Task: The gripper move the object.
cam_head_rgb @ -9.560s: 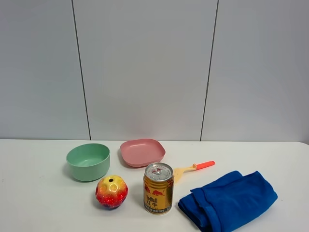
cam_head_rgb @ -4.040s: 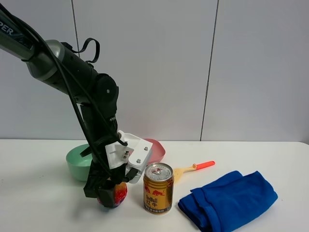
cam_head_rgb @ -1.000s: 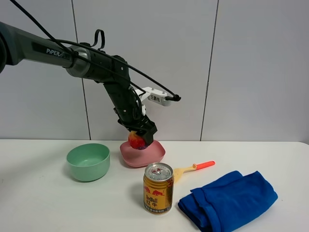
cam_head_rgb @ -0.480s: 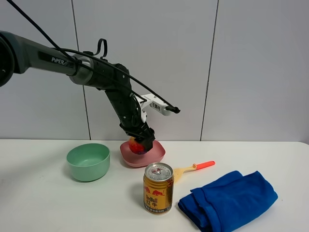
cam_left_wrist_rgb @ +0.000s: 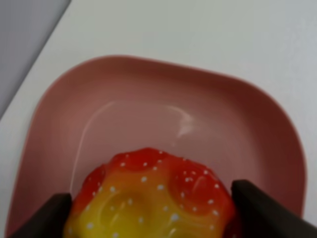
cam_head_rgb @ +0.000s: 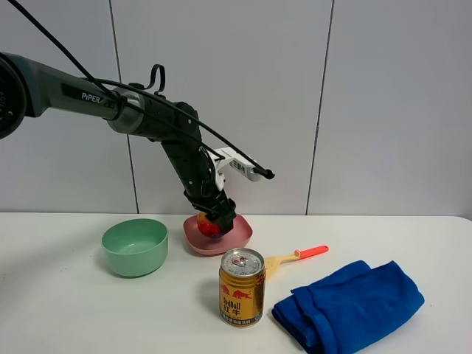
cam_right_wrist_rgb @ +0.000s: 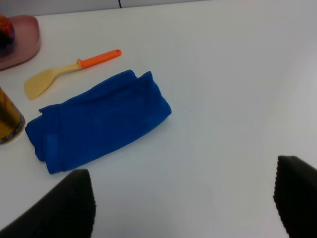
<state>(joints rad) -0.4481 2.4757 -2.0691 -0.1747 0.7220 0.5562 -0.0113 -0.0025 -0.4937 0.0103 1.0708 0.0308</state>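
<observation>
My left gripper (cam_head_rgb: 214, 216) is shut on the object, a glossy red and yellow dimpled toy fruit (cam_head_rgb: 208, 226). It holds the fruit low over the middle of a pink square plate (cam_head_rgb: 237, 234) at the back of the table. In the left wrist view the fruit (cam_left_wrist_rgb: 148, 196) sits between the two black fingers (cam_left_wrist_rgb: 265, 210), with the plate (cam_left_wrist_rgb: 163, 94) right beneath it. I cannot tell whether the fruit touches the plate. My right gripper (cam_right_wrist_rgb: 181, 208) is open and empty above bare table and does not show in the exterior view.
A green bowl (cam_head_rgb: 135, 245) stands left of the plate. A gold Red Bull can (cam_head_rgb: 242, 287) stands in front. A yellow spatula with an orange handle (cam_head_rgb: 295, 256) and a folded blue cloth (cam_head_rgb: 346, 302) lie to the right. The cloth also shows in the right wrist view (cam_right_wrist_rgb: 99, 121).
Over the last second my left gripper has barely moved, with the fruit held low inside the pink plate. Earlier it lifted the fruit from beside the can.
</observation>
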